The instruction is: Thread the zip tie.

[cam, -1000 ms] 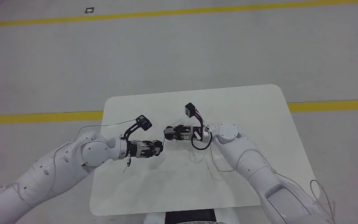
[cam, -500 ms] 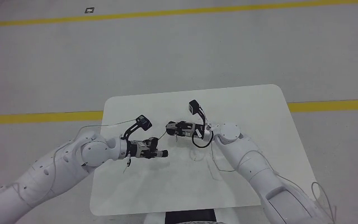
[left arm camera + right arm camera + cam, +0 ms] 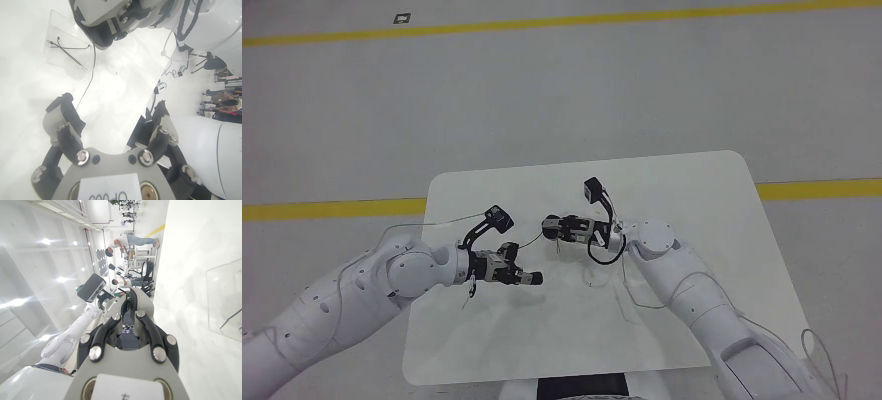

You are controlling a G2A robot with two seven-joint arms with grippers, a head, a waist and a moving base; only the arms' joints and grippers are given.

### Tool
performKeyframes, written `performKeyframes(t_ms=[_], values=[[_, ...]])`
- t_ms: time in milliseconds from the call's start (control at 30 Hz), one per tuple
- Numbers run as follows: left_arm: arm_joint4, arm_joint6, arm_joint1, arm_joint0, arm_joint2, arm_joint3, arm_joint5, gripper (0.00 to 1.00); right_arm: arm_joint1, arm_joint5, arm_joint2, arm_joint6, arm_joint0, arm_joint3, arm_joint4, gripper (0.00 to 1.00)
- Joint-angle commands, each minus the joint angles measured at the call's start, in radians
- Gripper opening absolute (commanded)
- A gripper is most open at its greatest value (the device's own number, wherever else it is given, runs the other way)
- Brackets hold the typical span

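Zip tie (image 3: pixel 88 83): a thin dark strip in the air over the middle of the table, a little toward its left edge; one end is in the tip of the right gripper and the rest runs down to the left gripper, ending just beside one finger (image 3: pixel 70 111); whether it touches that finger cannot be told
Zip tie from above (image 3: pixel 529 240): a fine slanted line between the two grippers
Right gripper (image 3: pixel 100 42): fingers pressed together, pinching the upper end of the zip tie; in its own wrist view (image 3: pixel 129 296) the two fingers lie flat against each other
Left gripper (image 3: pixel 112 102): fingers spread wide with a clear gap between them, holding nothing; from above (image 3: pixel 532 279) it sits nearer the front edge than the right gripper (image 3: pixel 548 228)
Clear tray (image 3: pixel 56 36) (image 3: pixel 223 294): flat on the table beyond the grippers, also seen beside the right gripper
Spare ties (image 3: pixel 70 55): a few dark strips lying crossed inside the tray
Table (image 3: pixel 692 190): white, with rounded corners
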Motion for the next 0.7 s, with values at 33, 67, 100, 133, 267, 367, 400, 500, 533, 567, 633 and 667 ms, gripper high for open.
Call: performKeyframes(t_ms=[33,67,100,133,267,367,400,500,533,567,633,667], values=[[0.0,0.0,0.0,0.0,0.0,0.0,0.0,1.0,0.0,0.0,0.0,0.0,0.0,0.0,0.0,0.0],[0.0,0.0,0.0,0.0,0.0,0.0,0.0,1.0,0.0,0.0,0.0,0.0,0.0,0.0,0.0,0.0],[0.005,0.001,0.0,0.001,0.0,0.003,0.005,1.0,0.0,0.002,0.0,-0.005,-0.002,-0.002,0.0,0.0],[0.043,0.011,-0.001,-0.001,-0.001,0.005,0.026,1.0,0.001,0.009,0.0,-0.019,-0.008,-0.012,-0.001,0.0],[0.209,0.104,0.0,0.015,-0.006,-0.014,0.051,1.0,0.008,0.042,0.013,-0.041,-0.026,-0.046,0.001,0.0],[0.289,0.183,0.01,0.039,-0.018,0.003,0.043,1.0,0.016,0.069,0.028,-0.054,-0.036,-0.069,-0.003,0.0],[0.321,0.213,0.014,0.051,-0.022,0.001,0.046,1.0,0.019,0.079,0.033,-0.058,-0.041,-0.08,-0.004,0.0],[0.401,0.3,0.023,0.075,-0.033,0.009,0.015,1.0,0.026,0.111,0.045,-0.073,-0.05,-0.096,-0.002,0.0],[0.437,0.331,0.027,0.084,-0.037,0.012,0.001,1.0,0.028,0.123,0.048,-0.077,-0.053,-0.102,-0.004,0.0],[0.464,0.356,0.029,0.092,-0.036,0.007,0.0,1.0,0.029,0.133,0.051,-0.083,-0.056,-0.105,-0.001,0.0],[0.516,0.401,0.03,0.103,-0.03,0.004,0.0,1.0,0.031,0.151,0.053,-0.091,-0.06,-0.114,0.009,0.0],[0.516,0.401,0.03,0.103,-0.03,0.004,0.0,1.0,0.031,0.147,0.056,-0.101,-0.06,-0.118,0.006,0.0]])
